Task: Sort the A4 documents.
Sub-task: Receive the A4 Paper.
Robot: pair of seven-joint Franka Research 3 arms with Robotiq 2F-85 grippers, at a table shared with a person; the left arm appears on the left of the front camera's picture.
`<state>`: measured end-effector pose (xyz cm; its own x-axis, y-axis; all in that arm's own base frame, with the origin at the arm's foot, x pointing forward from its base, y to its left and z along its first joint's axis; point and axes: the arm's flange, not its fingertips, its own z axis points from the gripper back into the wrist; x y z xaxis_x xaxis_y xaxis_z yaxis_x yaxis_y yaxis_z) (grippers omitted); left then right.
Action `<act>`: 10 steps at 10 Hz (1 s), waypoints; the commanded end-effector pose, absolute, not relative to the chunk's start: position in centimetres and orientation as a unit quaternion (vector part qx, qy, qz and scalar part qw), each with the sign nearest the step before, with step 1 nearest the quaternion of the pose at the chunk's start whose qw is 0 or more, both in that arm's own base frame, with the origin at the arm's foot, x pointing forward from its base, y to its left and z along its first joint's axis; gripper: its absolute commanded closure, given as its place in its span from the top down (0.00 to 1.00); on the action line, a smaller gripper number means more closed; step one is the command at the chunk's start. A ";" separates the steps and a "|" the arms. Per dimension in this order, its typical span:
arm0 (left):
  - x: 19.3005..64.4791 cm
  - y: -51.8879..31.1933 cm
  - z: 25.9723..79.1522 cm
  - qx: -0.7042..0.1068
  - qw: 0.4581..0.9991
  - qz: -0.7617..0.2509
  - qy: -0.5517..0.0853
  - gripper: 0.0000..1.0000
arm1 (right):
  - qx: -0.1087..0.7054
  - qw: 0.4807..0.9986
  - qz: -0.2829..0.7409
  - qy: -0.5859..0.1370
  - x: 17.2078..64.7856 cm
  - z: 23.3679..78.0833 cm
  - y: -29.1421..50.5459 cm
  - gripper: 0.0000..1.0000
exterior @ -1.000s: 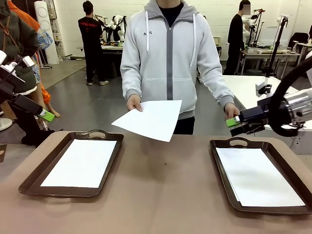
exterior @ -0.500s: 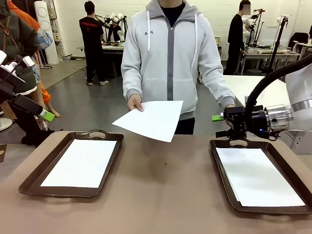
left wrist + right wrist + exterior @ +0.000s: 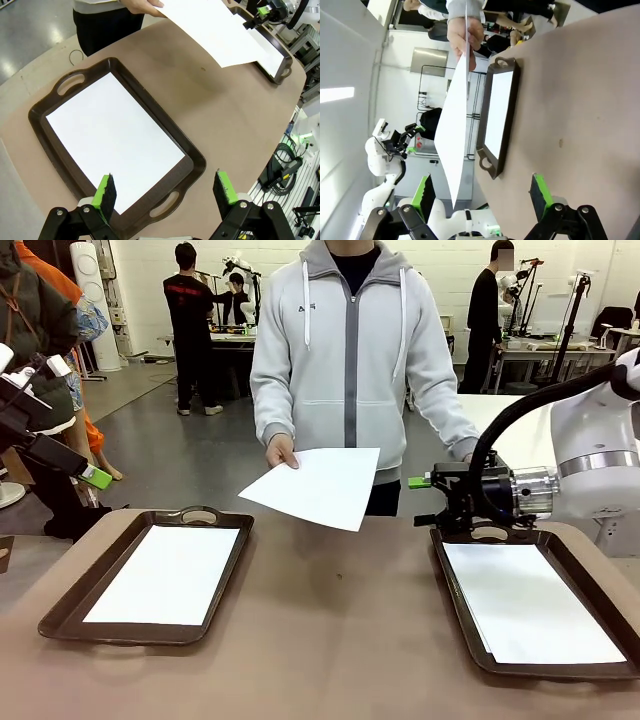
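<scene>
While the person in the grey zip hoodie (image 3: 345, 350) stands at the far side of the brown table (image 3: 330, 640), I see one hand (image 3: 281, 451) holding a plain white A4 sheet (image 3: 315, 486) out over the far edge, tilted and clear of the tabletop. My right gripper (image 3: 422, 500) sits just beyond the far handle of the right dark brown handled tray (image 3: 452, 570), pointing toward that sheet with open air between them; its green-padded fingers (image 3: 424, 194) stand wide apart with nothing in them, and through the right wrist camera the sheet comes edge-on into the gap. My left gripper (image 3: 165, 190) hangs above the near end of the left dark brown handled tray (image 3: 47, 97), jaws spread wide and empty as well. Each tray already carries white paper: a sheet (image 3: 168, 573) lies flat in the left one, and a stack of sheets (image 3: 530, 602) lies flat in the right one. Behind the person, other people (image 3: 190, 320) stand at benches well off from my table.
</scene>
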<state>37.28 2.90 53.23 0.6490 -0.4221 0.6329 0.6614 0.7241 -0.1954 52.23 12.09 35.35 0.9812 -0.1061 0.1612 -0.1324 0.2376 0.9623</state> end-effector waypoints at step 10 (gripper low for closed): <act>37.3 2.9 53.2 -0.209 0.883 -0.307 -0.286 1.00 | 0.686 0.726 -0.049 -0.021 55.8 33.7 19.5 1.00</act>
<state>37.28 2.89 53.23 0.6490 -0.4222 0.6329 0.6615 0.7241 -0.1953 54.78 18.70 33.82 0.9972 -0.0748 -0.0054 0.0125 0.0946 0.9954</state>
